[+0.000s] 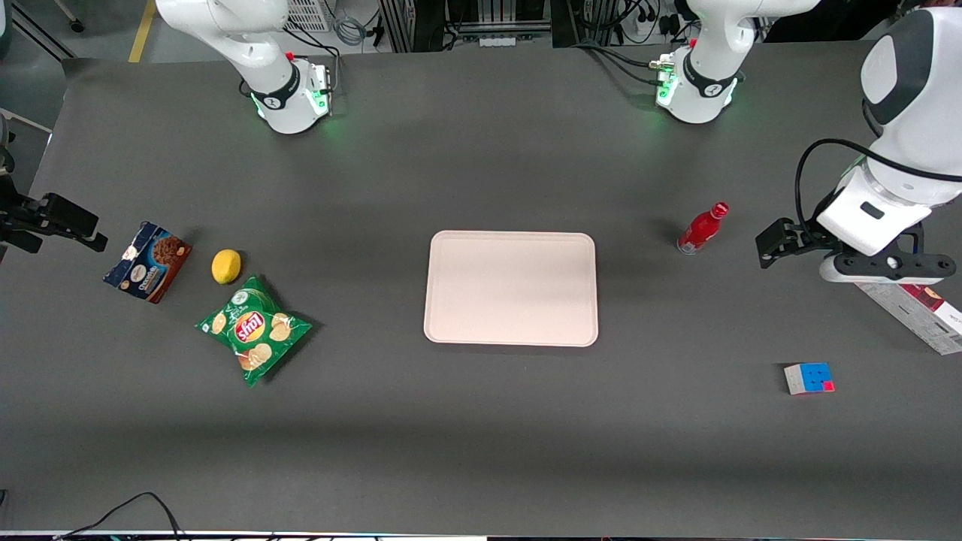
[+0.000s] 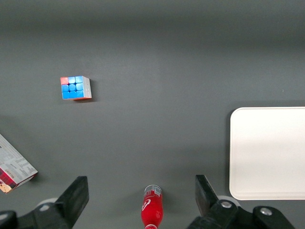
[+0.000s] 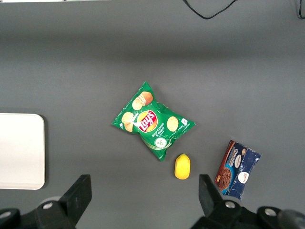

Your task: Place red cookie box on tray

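White arm, black cable, black hand

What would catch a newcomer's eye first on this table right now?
Probably the pale pink tray lying bare at the table's middle. Next, the gripper, open, hanging above the working arm's end, with the red cookie box partly hidden beneath it at the table's edge. The green chip bag stands out toward the parked arm's end.

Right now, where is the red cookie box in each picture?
Front view: the red cookie box lies at the working arm's end of the table, partly under the open gripper.
Left wrist view: only a corner of the box shows, at the picture's edge.
Right wrist view: not in it.
Shared landmark: the puzzle cube beside the box in both views.
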Tool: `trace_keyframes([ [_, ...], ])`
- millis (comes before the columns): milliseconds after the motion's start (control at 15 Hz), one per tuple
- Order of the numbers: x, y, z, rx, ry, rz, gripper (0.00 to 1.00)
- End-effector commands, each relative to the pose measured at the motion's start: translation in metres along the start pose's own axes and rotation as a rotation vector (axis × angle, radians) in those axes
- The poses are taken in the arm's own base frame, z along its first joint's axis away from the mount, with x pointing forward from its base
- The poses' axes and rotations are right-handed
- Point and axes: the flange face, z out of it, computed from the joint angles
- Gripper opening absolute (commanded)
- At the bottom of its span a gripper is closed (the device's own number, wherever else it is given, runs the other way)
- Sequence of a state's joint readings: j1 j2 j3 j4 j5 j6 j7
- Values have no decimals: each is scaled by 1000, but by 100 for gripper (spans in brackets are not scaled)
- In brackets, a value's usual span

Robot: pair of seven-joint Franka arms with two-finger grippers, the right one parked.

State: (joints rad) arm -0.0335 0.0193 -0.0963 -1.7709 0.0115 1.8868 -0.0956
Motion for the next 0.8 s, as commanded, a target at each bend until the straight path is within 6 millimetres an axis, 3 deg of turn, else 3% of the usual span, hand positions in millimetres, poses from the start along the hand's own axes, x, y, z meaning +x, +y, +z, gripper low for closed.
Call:
trace_keyframes([
  [0, 1, 3, -2, -8, -9, -12, 100],
  [733, 2, 2, -4, -5, -4, -16, 100],
])
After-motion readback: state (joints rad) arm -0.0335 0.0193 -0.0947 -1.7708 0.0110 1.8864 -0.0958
